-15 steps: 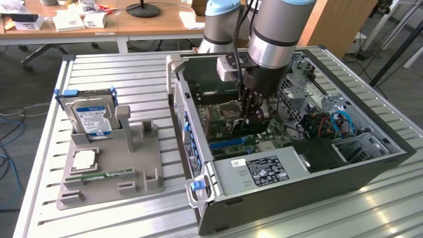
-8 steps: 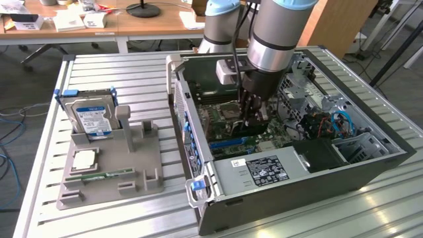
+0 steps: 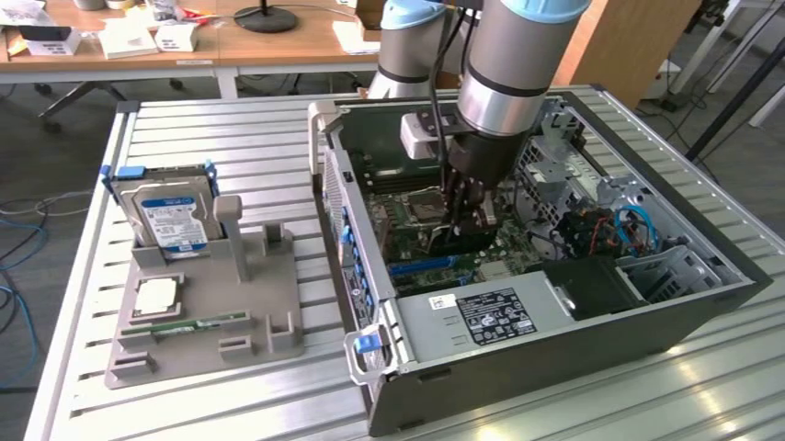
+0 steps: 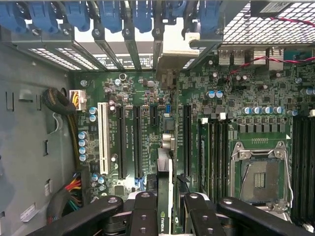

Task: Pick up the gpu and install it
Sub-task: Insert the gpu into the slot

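Note:
My gripper (image 3: 470, 213) reaches down into the open computer case (image 3: 687, 312), shut on the gpu (image 3: 457, 241), a dark card held upright over the motherboard. In the wrist view the gpu (image 4: 166, 147) shows edge-on, running from between my black fingers (image 4: 145, 204) towards the rear slot openings. A green logo sits on it near my gripper (image 4: 168, 204), and its silver bracket (image 4: 170, 56) lies at the far end by the blue latches. The card lines up between two long black slots (image 4: 138, 142). I cannot tell whether it is seated in the board.
A grey holder (image 3: 276, 303) at the exterior view's left carries a blue-labelled hard drive (image 3: 172, 216), a CPU chip (image 3: 157, 294) and a green RAM stick (image 3: 184, 323). Inside the case lie the power supply (image 3: 491, 312), the CPU socket (image 4: 259, 179) and a white slot (image 4: 103, 137).

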Robot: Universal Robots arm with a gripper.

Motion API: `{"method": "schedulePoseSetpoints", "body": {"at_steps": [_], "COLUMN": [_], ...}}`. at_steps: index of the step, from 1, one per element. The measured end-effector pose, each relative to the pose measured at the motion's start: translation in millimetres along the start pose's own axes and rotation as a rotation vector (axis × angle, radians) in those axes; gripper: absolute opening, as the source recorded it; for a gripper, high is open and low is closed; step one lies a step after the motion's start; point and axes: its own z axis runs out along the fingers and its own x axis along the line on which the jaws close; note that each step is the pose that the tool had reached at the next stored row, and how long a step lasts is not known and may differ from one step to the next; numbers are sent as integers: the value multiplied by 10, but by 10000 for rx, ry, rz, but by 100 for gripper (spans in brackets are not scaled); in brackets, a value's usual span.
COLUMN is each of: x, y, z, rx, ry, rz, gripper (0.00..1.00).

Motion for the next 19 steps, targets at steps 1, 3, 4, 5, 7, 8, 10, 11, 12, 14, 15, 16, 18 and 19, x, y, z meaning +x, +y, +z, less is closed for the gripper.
{"method": "schedulePoseSetpoints", "body": {"at_steps": [1, 3, 4, 5, 7, 8, 10, 11, 12, 14, 15, 16, 18, 19], "x": [0, 0, 0, 0, 1, 1, 1, 1, 1, 1, 1, 1, 2, 2], "y": [0, 0, 0, 0, 0, 1, 1, 1, 2, 13, 16, 20, 27, 31], "z": [5, 12, 17, 21, 28, 28, 28, 29, 30, 33, 34, 34, 35, 35], "rx": [1, 0, 0, 0, 0, -1, -1, 0, 0, 1, 2, 1, 0, 0], "ry": [-2, 0, 0, -1, 2, 3, 2, 0, 1, -2, -2, -1, 0, 0], "rz": [0, 0, -1, 0, 0, 0, 0, 0, 0, 2, 0, 0, 0, 0], "gripper": [26, 26, 26, 26, 26, 26, 26, 26, 26, 26, 26, 26, 26, 26]}}
